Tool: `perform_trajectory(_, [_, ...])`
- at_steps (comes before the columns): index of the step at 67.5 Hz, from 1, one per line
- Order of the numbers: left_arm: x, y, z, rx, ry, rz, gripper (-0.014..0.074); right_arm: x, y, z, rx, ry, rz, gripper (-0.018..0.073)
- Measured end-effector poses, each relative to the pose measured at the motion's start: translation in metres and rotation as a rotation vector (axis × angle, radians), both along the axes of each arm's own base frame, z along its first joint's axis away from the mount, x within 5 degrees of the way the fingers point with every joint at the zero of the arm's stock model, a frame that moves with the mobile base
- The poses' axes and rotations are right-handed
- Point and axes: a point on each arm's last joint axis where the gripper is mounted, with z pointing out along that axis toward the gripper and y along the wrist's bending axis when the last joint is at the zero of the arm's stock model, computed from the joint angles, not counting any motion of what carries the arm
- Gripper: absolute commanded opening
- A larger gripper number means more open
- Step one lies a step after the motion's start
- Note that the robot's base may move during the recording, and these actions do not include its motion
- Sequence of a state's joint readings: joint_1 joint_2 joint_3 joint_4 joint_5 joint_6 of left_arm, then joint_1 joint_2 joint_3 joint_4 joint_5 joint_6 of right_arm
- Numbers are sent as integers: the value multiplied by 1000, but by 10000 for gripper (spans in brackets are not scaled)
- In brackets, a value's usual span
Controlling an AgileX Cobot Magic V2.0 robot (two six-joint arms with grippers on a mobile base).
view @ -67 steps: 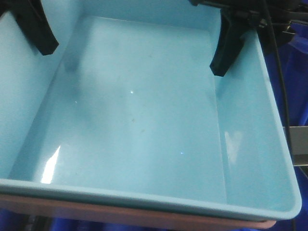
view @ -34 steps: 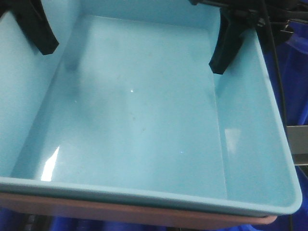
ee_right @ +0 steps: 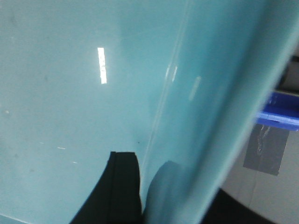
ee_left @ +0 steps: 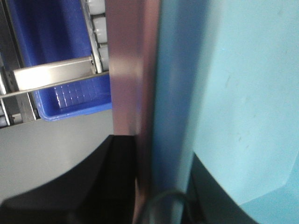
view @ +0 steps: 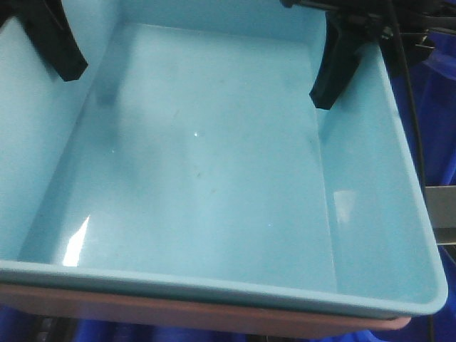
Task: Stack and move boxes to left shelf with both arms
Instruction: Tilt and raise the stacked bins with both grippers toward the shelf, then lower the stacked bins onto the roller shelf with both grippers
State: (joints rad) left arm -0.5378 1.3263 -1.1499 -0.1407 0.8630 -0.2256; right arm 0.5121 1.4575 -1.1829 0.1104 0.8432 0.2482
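Observation:
The light sky-blue box (view: 206, 171) sits nested inside the salmon-pink box (view: 214, 315), whose rim shows under its near edge. My left gripper (view: 51, 63) clamps the stack's left wall, with one black finger inside. In the left wrist view the left gripper (ee_left: 161, 186) has its fingers either side of the pink wall (ee_left: 125, 70) and the blue wall (ee_left: 187, 93). My right gripper (view: 353, 91) clamps the right wall. In the right wrist view the right gripper (ee_right: 177, 196) has one finger inside the blue box (ee_right: 70, 93) and one outside.
A shelf level with white rollers (ee_left: 99, 28) and a steel rail (ee_left: 51, 77) shows left of the stack, with a dark blue ribbed crate (ee_left: 70, 98) on it. Dark blue crates (view: 438, 114) and a steel bracket (view: 443, 214) lie to the right.
The stacked boxes have shifted very slightly in the front view. Both grippers keep the same hold on the walls.

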Motion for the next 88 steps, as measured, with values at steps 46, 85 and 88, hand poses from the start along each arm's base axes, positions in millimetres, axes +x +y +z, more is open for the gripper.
perform_trajectory(46, [62, 32, 41, -28, -195, 102, -3, 70, 33, 50, -6, -158, 67, 58])
perform_trajectory(85, [156, 40, 1, 0, -250, 197, -3, 161, 70, 13, -53, -202, 68, 58])
perform_trajectory(88, [162, 41, -4, -4, -257, 208, -3, 167, 72, 8, -51, -205, 65, 58])
